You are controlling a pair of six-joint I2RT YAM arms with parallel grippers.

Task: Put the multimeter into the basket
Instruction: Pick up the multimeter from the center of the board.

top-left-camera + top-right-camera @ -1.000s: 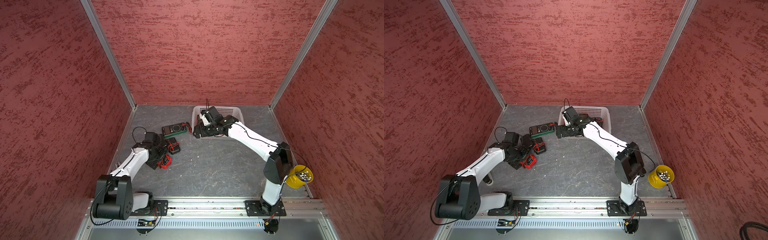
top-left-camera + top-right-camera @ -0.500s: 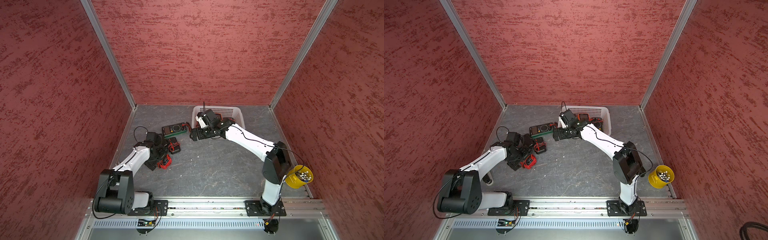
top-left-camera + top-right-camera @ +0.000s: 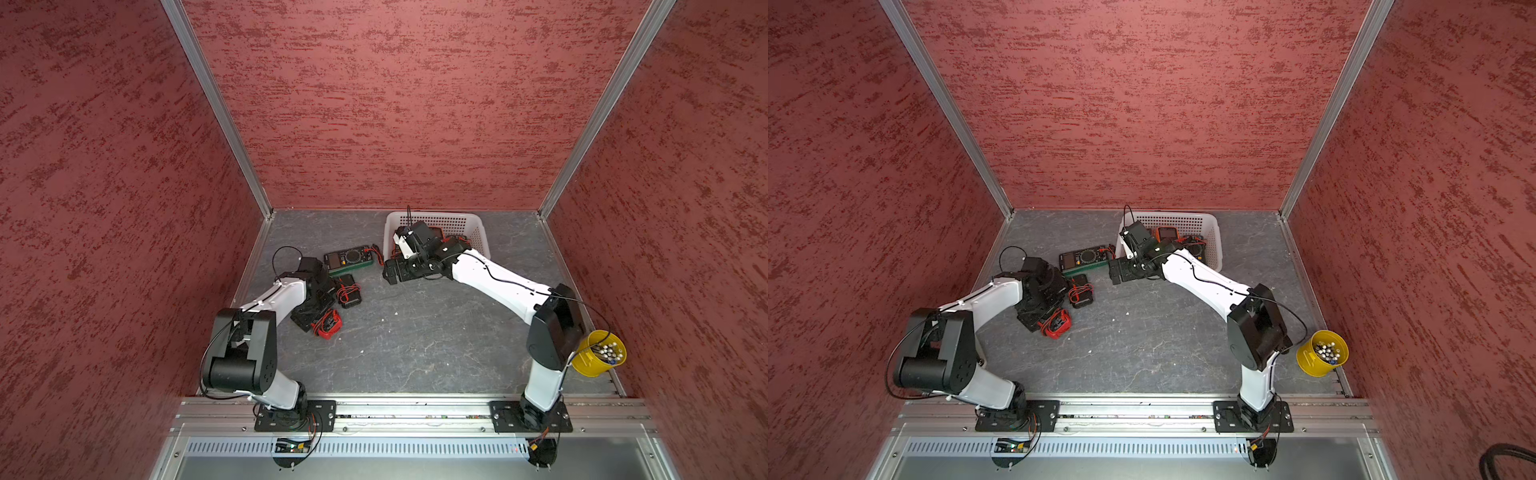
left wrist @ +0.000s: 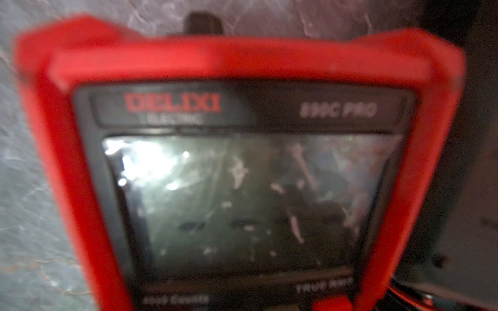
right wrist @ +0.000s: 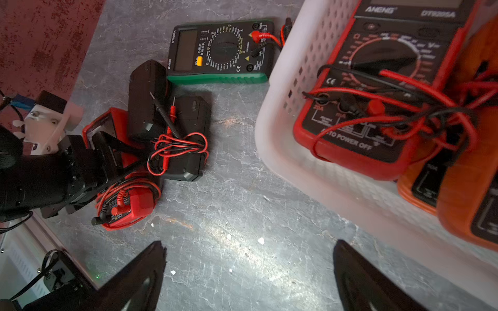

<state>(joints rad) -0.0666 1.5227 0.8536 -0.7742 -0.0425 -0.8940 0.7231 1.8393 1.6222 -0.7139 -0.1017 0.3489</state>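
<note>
A red multimeter point(image 4: 242, 188) lies on the grey floor at the left and fills the blurred left wrist view. My left gripper point(image 3: 316, 309) is down over its middle; its fingers do not show clearly. Only the multimeter's lead-wrapped end point(image 3: 330, 326) sticks out. The white perforated basket point(image 3: 478, 226) stands at the back, holding a red multimeter point(image 5: 377, 94) and an orange one point(image 5: 458, 188). My right gripper point(image 5: 249, 258) hangs open over bare floor just beside the basket's near left corner point(image 5: 272, 140). A green multimeter point(image 3: 348, 259) lies between the two arms.
Two black multimeters point(image 5: 147, 99) point(image 5: 188, 137) lie between the green one and the red one, one bound with red and black leads. A yellow cup point(image 3: 598, 353) of small parts hangs at the right edge. Red walls close in three sides.
My right gripper has hardly moved, only sinking a little beside the basket. My left gripper stays on the red multimeter at the left.
</note>
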